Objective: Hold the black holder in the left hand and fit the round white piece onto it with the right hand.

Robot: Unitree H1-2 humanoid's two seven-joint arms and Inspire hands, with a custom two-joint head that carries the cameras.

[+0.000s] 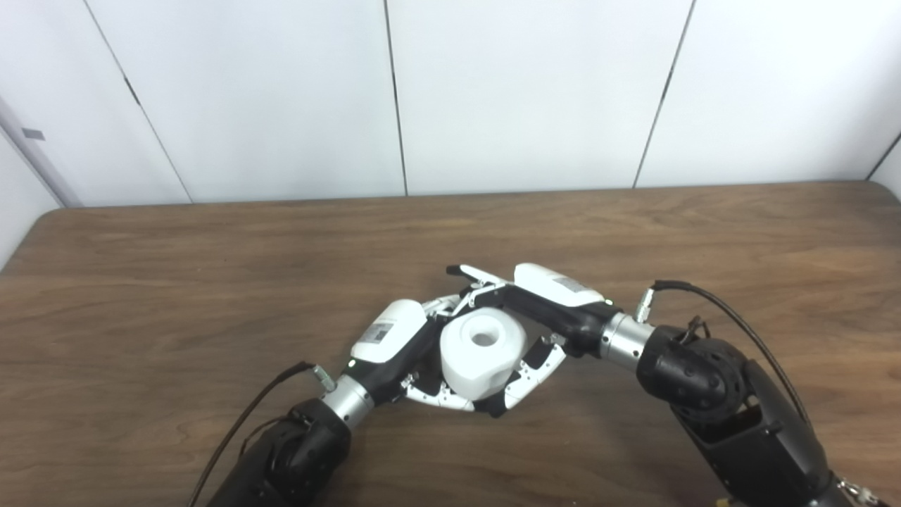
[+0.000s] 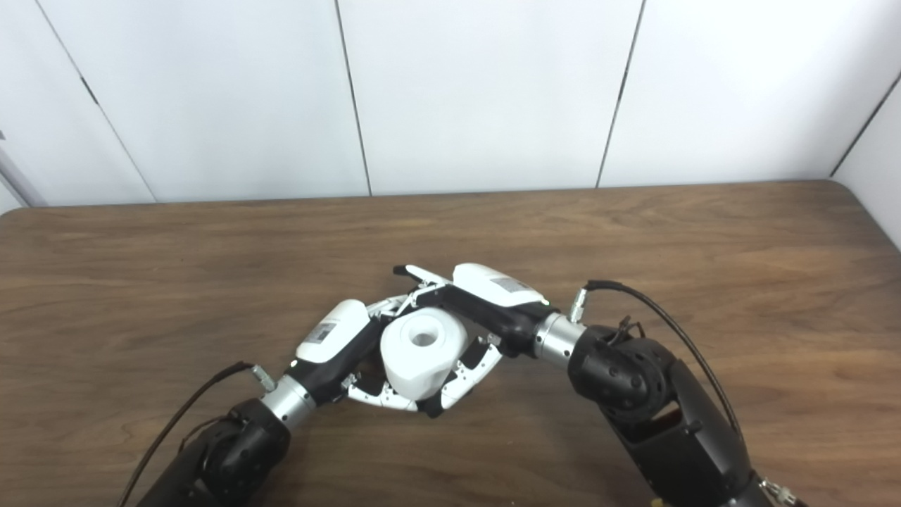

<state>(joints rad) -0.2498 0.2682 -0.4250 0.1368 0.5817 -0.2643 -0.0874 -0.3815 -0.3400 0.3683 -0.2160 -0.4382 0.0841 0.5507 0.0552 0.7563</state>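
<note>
The round white piece [image 1: 482, 352], with a hole in its top, sits upright between my two hands just above the table, near the front middle. My left hand [image 1: 398, 345] is closed around its lower part from the left, with its thumb [image 1: 436, 400] curled under the front. The black holder is hidden beneath the white piece and that thumb. My right hand [image 1: 545, 303] is shut on the white piece from the right, with fingers [image 1: 535, 370] along the far side and the thumb at the front. The piece also shows in the right eye view [image 2: 422, 348].
The brown wooden table [image 1: 211, 282] stretches wide on both sides and behind the hands. White wall panels [image 1: 521, 91] stand beyond its far edge. Both forearms and their black cables [image 1: 732, 317] come in from the bottom.
</note>
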